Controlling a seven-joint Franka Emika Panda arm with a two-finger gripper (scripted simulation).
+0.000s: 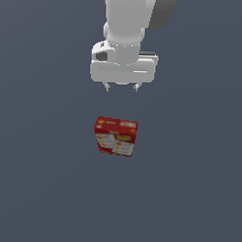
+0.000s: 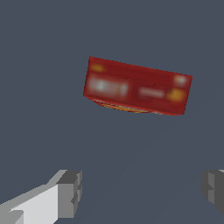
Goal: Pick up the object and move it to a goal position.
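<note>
- The small red rectangular carton w/ white and yellow printed label panels [image 1: 116, 136] is seen standing on the plain dark grey counter [image 1: 36, 189], roughly mid-frame in the exterior view, apart from everything else.
- The white Panda gripper [image 1: 122, 87] is held above the counter and further back in the exterior view; nothing is touched by it.
- The fingers [image 2: 69, 193] are spread wide, w/ nothing between them; in the wrist view only bare counter is seen in the gap.
- Key relation: the carton lies ahead of the fingers, not under them. In the exterior view it sits nearer the camera than the fingertips, approx. in line w/ the gripper's centre.
- The carton's long axis is seen slightly skewed vs. the line joining the two fingers, though nearly parallel to it.
- Judged: a forward shift plus descent would be needed first. Closing across the thin depth may need a wrist turn, since along its width the carton looks about as wide as the opening.
- No goal marker is visible in either view.
</note>
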